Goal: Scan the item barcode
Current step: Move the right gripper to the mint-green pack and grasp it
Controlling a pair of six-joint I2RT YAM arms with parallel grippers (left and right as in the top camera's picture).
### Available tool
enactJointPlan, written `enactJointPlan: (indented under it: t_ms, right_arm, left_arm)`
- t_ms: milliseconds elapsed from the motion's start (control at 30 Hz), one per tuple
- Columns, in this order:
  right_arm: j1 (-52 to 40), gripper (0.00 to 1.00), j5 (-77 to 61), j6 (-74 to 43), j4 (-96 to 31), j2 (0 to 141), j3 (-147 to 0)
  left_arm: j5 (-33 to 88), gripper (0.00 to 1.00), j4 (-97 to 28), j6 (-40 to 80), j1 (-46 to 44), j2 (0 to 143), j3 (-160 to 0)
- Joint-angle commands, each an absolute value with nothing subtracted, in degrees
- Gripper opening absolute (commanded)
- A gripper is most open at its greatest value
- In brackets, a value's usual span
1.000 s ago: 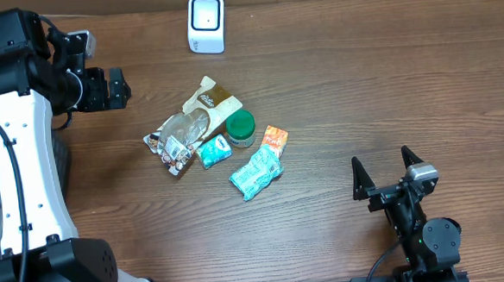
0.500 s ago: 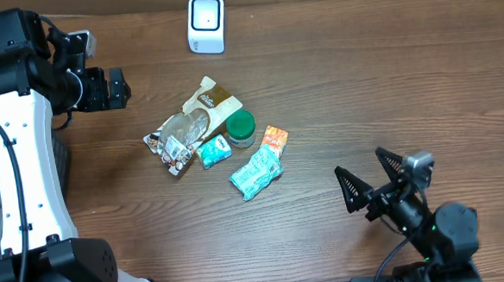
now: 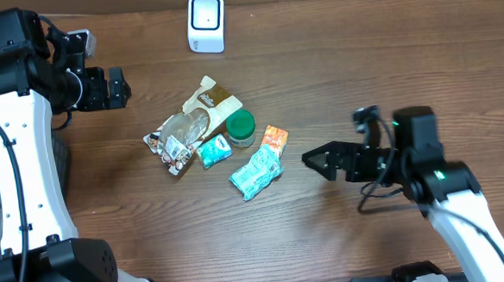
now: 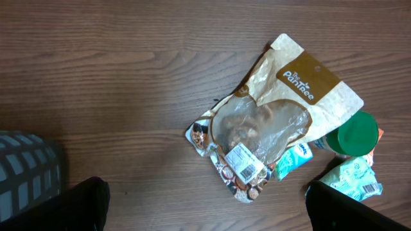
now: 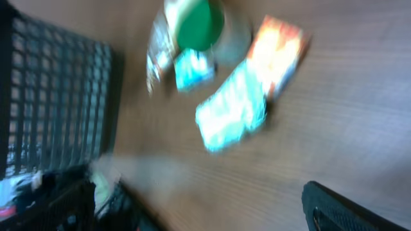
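While left gripper (image 3: 119, 86) and right gripper (image 3: 315, 161) both gape empty, items (image 3: 201, 118) sit bunched on bench (image 3: 386, 65) centre, right gripper nr teal pack (image 3: 256, 171), so pick-up & pass at scanner (image 3: 206, 22) all remain, imo.

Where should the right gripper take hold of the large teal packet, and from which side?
Probably across its narrow width, at the near end, coming from above. The large teal packet lies flat and long; its far end adjoins the orange packet.
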State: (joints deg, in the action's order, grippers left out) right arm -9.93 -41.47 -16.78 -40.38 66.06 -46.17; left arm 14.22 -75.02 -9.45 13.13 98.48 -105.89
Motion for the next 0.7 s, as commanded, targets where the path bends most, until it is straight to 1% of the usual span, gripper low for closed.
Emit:
enactJointPlan:
  t_ms: [0,67,100,200,233,267,300,333,400,467,567,600,667]
  right_arm:
    - [-15.75,1.00,-43.70,-16.78,-40.58,74.04,-49.01]
    - [-19.05,1.00,-44.05,-17.76,-37.26,78.06,-49.01]
    - [-20.29,1.00,-44.03,-18.11,-33.61,79.85,-49.01]
    - [-21.87,1.00,-44.01,-26.96,-25.34,83.48,-48.99]
    - [-22.52,0.97,-43.62,-28.16,-22.41,85.14,-48.99]
    - [-22.79,0.82,-42.35,-29.06,-22.02,85.86,-48.99]
    - [-23.14,0.72,-39.92,-31.31,-22.24,86.61,-48.99]
    - [-23.81,0.64,-34.92,-36.01,-23.73,87.68,-48.99]
    - [-25.45,0.62,-27.55,-44.80,-26.28,88.77,-48.99]
    - [-27.40,0.58,-22.59,-48.62,-26.65,88.88,-48.99]
    - [-30.09,0.55,-15.81,-54.22,-26.46,89.47,-48.97]
    - [-30.87,0.53,-14.15,-56.16,-26.02,90.26,-48.97]
    - [-31.14,0.51,-14.17,-57.45,-24.86,91.31,-48.97]
  left_arm:
    - [14.83,1.00,-74.96,-10.72,12.73,97.82,-107.02]
    - [14.83,1.00,-74.98,-10.74,12.73,97.82,-107.02]
    - [14.83,1.00,-74.96,-10.74,12.73,97.82,-107.02]
    - [14.83,1.00,-74.98,-10.74,12.73,97.82,-107.02]
    - [14.83,1.00,-74.96,-10.72,12.73,97.82,-107.02]
    - [14.83,1.00,-74.96,-10.74,12.73,97.82,-107.02]
    - [14.83,1.00,-74.96,-10.74,12.73,97.82,-107.02]
    - [14.83,0.99,-74.96,-10.74,12.73,97.82,-107.02]
    - [14.83,1.00,-74.98,-10.72,12.73,97.82,-107.02]
    - [14.83,1.00,-74.96,-10.72,12.73,97.82,-107.02]
    - [14.83,1.00,-74.96,-10.74,12.73,97.82,-107.02]
    - [14.83,1.00,-74.96,-10.74,12.73,97.82,-107.02]
    - [14.83,1.00,-74.96,-10.74,12.73,97.82,-107.02]
